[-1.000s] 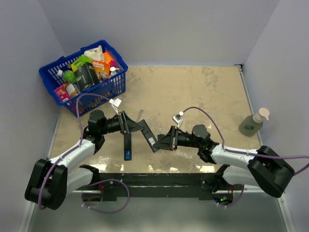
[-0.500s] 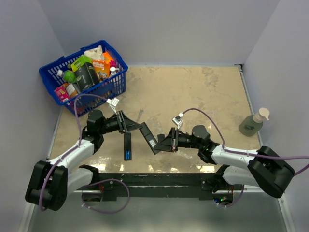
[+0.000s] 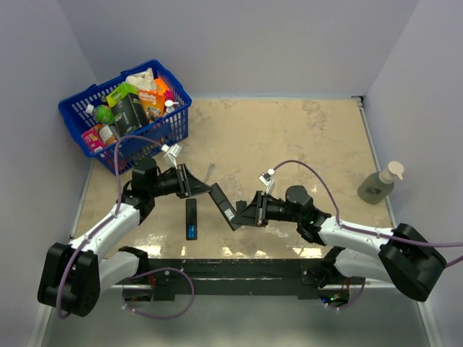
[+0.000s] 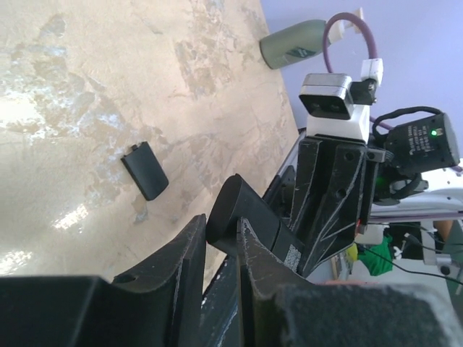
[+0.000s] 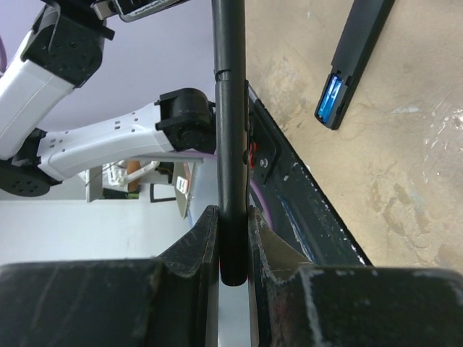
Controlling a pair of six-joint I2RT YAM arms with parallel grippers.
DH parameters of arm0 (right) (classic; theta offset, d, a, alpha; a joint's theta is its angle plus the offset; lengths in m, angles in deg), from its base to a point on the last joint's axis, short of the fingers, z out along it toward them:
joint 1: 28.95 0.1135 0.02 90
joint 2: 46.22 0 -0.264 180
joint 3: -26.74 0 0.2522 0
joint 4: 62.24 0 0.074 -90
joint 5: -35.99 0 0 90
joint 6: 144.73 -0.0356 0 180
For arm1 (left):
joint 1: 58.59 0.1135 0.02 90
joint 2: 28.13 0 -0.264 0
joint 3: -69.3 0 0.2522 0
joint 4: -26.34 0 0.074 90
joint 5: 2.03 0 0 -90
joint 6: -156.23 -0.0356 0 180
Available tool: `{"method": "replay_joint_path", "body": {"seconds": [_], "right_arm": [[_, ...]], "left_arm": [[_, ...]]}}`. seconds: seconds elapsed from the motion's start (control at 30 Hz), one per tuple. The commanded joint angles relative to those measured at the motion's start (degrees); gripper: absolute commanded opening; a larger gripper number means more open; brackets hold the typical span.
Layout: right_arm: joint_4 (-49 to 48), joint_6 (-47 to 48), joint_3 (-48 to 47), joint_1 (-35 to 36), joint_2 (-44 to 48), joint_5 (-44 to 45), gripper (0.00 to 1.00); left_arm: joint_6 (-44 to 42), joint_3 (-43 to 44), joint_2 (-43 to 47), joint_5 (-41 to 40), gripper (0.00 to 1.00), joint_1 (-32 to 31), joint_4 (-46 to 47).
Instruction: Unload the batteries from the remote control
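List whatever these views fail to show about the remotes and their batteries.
- The held remote, battery bay: top view too small, right wrist view edge-on; batteries inside cannot be told.
- The batteries in the remote on the table: count unclear in top and right wrist views; they lie blue and exposed in the open bay.
- The left gripper: whether its fingers press the held remote; black on black in left wrist view.

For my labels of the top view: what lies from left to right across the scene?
Blue plastic basket, black remote lying flat with blue batteries exposed, black remote held in the air, green pump soap bottle.
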Motion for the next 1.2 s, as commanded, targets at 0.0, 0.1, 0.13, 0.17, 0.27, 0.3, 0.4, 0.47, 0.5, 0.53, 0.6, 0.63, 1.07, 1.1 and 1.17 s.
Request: {"method": "replay_joint_path", "body": {"seconds": [0.0, 0.1, 0.13, 0.17, 0.27, 0.3, 0.4, 0.47, 0.5, 0.53, 0.6, 0.63, 1.07, 1.1, 1.17], "right_arm": [[3.9, 3.1, -2.6, 0.2, 0.8, 1.5, 0.00], [3.8, 2.9, -2.8, 0.2, 0.2, 1.3, 0.00], [3.7, 2.8, -2.9, 0.1, 0.0, 1.3, 0.00], [3.7, 2.9, -3.1, 0.2, -0.2, 1.2, 0.00], [3.9, 3.0, -3.7, 0.2, -0.5, 1.2, 0.00], [3.9, 3.1, -3.8, 0.2, -0.7, 1.2, 0.00], [3.9, 3.1, -4.1, 0.2, -1.3, 1.0, 0.00], [3.9, 3.2, -4.3, 0.2, -1.7, 1.0, 0.00], [3.9, 3.2, -4.3, 0.2, -1.8, 1.0, 0.00], [3.6, 3.2, -4.4, 0.2, -1.8, 1.0, 0.00], [3.6, 3.2, -4.3, 0.2, -2.0, 1.1, 0.00], [3.5, 3.2, -4.2, 0.2, -2.2, 1.2, 0.00], [19.7, 12.6, -7.4, 0.2, -3.8, 9.8, 0.00], [21.4, 14.9, -7.8, 0.2, -3.9, 10.6, 0.00], [26.1, 17.6, -9.7, 0.3, -4.5, 12.9, 0.00]], "left_arm": [[-6.2, 2.7, 0.7, -4.6, 0.05, 0.6, -4.1], [-5.5, 2.2, 0.7, -3.6, 0.24, 0.6, -3.6], [-5.5, 2.0, 0.7, -3.0, 0.26, 0.6, -3.3], [-5.5, 1.9, 0.7, -2.8, 0.25, 0.6, -2.8], [-5.6, 1.2, 0.7, -2.5, 0.21, 0.6, -2.6], [-5.6, 0.9, 0.6, -2.3, 0.22, 0.6, -2.3], [-5.5, 0.7, 0.2, -1.4, 0.20, 0.6, -1.7], [-5.5, 0.7, -0.1, -0.9, 0.17, 0.6, -1.3], [-5.5, 0.7, -0.2, -0.8, 0.17, 0.6, -1.1], [-5.5, 0.8, -0.4, -0.5, 0.16, 0.6, -0.7], [-5.2, 0.6, -1.1, -0.5, 0.17, 0.6, -0.4], [-4.9, 0.5, -1.3, -0.2, 0.18, 0.6, 0.2], [-6.9, 2.0, -1.1, -10.0, 0.43, 0.6, -10.0], [-7.0, 2.0, -1.3, -10.1, 0.44, 0.6, -10.3], [-7.0, 1.6, -1.6, -10.1, 0.44, 0.6, -10.4]]}}
